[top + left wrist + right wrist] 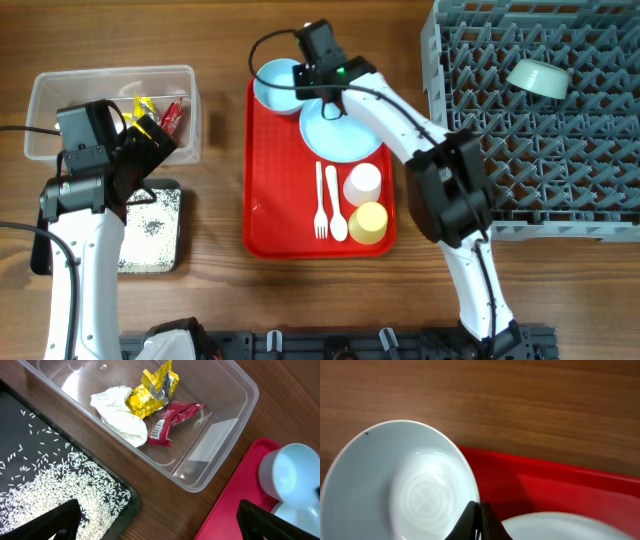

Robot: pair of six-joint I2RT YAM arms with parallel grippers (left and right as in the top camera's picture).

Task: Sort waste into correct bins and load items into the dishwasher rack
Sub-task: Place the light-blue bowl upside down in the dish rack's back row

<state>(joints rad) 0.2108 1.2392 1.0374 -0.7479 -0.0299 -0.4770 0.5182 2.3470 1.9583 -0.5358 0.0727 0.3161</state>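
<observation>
Now, at upper left the clear tub (45, 90) holds the tissue (120, 415), yellow foil wrapper (150, 395) and red-and-clear wrapper (170, 420) near the wide-spread left claw (157, 512), while at upper centre the right claw (479, 512) pinches the rim of the light blue bowl (405, 490) at the red tray (280, 200)'s corner, and the pale green bowl (538, 77) lies in the rack (540, 150) at upper right.

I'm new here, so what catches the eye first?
The red serving tray in the middle, with a light blue bowl and plate, white cup, yellow cup, fork and spoon. To its right, the grey dishwasher rack holds one pale green bowl; left, a clear tub holds a yellow foil wrapper, red wrapper and tissue.
</observation>
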